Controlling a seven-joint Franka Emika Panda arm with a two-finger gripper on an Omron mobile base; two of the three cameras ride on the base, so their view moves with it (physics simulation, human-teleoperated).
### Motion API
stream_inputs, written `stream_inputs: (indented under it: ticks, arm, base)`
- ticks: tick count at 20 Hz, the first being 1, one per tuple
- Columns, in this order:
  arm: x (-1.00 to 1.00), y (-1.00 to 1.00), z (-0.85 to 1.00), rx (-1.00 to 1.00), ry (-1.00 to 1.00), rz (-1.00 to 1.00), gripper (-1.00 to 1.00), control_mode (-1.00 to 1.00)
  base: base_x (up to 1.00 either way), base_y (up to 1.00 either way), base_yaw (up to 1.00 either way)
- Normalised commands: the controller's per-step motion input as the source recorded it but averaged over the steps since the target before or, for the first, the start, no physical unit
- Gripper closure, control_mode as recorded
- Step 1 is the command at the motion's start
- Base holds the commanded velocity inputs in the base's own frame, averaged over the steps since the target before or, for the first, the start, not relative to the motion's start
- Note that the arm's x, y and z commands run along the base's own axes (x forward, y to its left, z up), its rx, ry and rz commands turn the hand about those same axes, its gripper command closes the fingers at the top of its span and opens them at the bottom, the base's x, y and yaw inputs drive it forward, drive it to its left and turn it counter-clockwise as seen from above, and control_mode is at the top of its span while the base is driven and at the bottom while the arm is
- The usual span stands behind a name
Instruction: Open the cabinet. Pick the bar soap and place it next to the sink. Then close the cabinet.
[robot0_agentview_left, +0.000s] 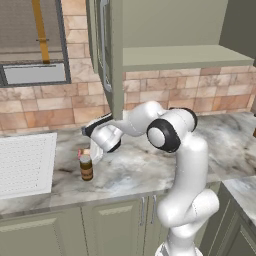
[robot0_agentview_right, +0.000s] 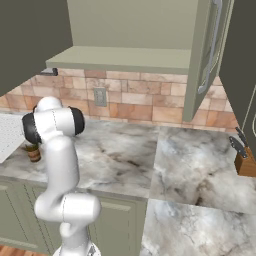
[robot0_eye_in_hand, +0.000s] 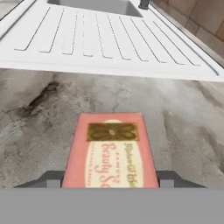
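The pincer (robot0_eye_in_hand: 112, 181) grips the bar soap (robot0_eye_in_hand: 111, 151) by its long sides, low in the frame. It looks stiff, light and probably slick, so the flat sides suit best.

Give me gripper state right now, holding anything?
Gripper: fingers closed on the bar soap, held low over the marble counter just short of the sink.
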Motion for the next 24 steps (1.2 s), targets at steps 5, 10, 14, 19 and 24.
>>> stream_inputs:
  ticks: [5, 10, 14, 19, 24]
  arm:
    - [0.26, 0.26, -0.14, 0.0, 0.0, 0.01, 1.0, -1.0]
    - [0.28, 0.24, -0.1, 0.0, 0.0, 0.01, 1.0, -1.0]
    - [0.27, 0.25, -0.11, 0.0, 0.0, 0.01, 1.0, -1.0]
    - [0.21, 0.22, -0.12, 0.0, 0.0, 0.02, 1.0, -1.0]
    - [0.17, 0.28, -0.15, 0.0, 0.0, 0.01, 1.0, -1.0]
  base:
    - [0.0, 0.0, 0.0]
    - [0.0, 0.0, 0.0]
    - [0.0, 0.0, 0.0]
    - [0.0, 0.0, 0.0]
    - [0.0, 0.0, 0.0]
